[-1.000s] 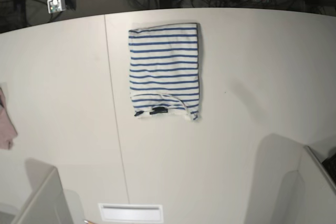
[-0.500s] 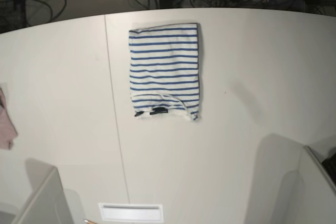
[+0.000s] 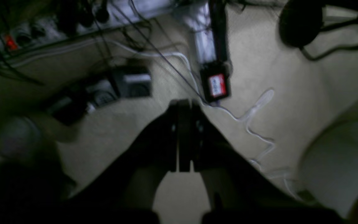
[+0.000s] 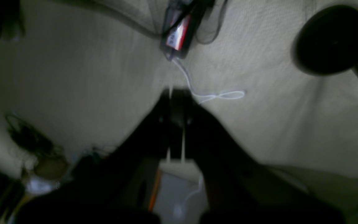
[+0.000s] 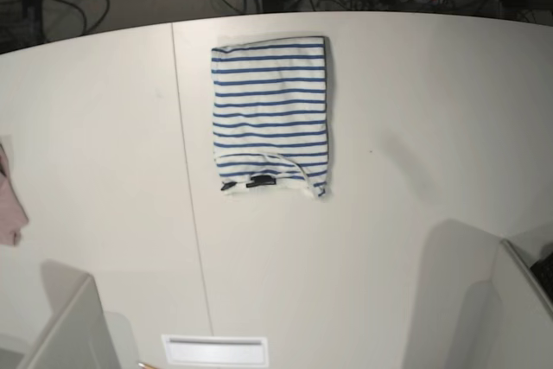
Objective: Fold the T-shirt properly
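T-shirt [image 5: 271, 113] folded, left tool [image 3: 183, 107] closed empty, right tool [image 4: 176, 95] likewise

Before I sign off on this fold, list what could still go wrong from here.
1. The T-shirt lies folded into a rectangle, but its collar edge with the dark neck tag bulges loose at the near end, so the fold may spring open.
2. Both arms are off the table; the left gripper and right gripper look shut over floor cables, so a snag is possible.
3. The pinkish cloth hangs at the table's edge and might slip off.
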Robot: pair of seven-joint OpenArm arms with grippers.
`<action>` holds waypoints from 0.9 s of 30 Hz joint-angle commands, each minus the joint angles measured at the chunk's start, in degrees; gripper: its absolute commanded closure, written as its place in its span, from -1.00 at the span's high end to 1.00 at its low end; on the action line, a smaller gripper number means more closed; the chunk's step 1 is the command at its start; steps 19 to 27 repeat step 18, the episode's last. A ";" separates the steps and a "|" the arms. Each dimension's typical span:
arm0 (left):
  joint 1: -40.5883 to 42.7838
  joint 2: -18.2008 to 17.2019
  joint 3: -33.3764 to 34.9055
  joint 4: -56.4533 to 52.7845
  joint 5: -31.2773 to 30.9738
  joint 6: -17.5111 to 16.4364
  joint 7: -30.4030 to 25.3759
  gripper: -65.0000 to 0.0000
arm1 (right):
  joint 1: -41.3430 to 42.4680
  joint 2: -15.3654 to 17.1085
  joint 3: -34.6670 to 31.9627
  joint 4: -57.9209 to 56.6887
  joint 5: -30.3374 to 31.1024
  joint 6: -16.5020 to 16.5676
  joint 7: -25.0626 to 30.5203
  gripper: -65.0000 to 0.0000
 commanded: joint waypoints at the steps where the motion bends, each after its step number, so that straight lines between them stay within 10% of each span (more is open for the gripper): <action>1: 0.24 -0.67 0.17 -0.41 0.33 0.72 -0.15 -1.00 | 0.23 -0.22 -0.08 0.30 0.19 0.38 2.24 -1.00; 27: -2.75 -0.32 0.61 -0.68 0.77 6.79 -0.15 -1.00 | 4.45 2.95 -0.35 0.30 0.19 0.38 -3.30 -1.00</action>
